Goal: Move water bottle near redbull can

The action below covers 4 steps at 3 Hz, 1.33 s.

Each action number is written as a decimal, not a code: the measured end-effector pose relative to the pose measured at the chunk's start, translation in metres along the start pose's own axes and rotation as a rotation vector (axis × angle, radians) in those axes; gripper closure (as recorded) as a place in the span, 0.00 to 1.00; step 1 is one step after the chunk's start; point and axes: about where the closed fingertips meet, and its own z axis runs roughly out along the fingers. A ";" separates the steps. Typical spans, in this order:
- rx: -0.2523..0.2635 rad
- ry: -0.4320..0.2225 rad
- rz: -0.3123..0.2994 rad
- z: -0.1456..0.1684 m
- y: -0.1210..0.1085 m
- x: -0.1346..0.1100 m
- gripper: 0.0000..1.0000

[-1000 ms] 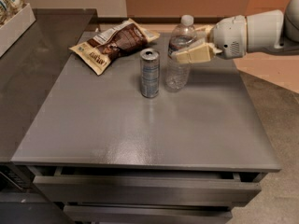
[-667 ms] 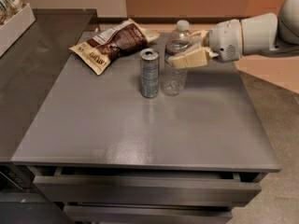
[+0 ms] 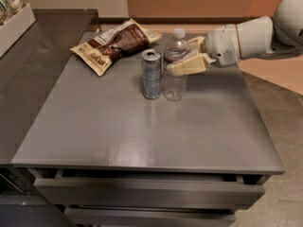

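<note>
The water bottle (image 3: 174, 85), clear with a white cap, stands upright on the grey table (image 3: 142, 131). It is just right of the redbull can (image 3: 151, 74), almost touching it. The silver-and-blue can stands upright with its pull tab on top. My gripper (image 3: 179, 57) reaches in from the right on a white arm (image 3: 246, 37). Its cream fingers (image 3: 189, 66) are opening around the bottle's upper body; the far finger is partly hidden behind the bottle.
A brown and cream snack bag (image 3: 113, 44) lies at the table's back left, behind the can. A dark counter (image 3: 33, 70) adjoins on the left with a white box (image 3: 14, 20) on it. Drawers (image 3: 142, 193) sit below the front edge.
My gripper has carried the water bottle left, closing the gap to the can. The can and snack bag have not moved.
</note>
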 end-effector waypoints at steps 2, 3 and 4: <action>-0.009 -0.001 -0.002 0.005 0.001 -0.001 0.12; -0.014 -0.002 -0.003 0.007 0.002 -0.002 0.00; -0.014 -0.002 -0.003 0.007 0.002 -0.002 0.00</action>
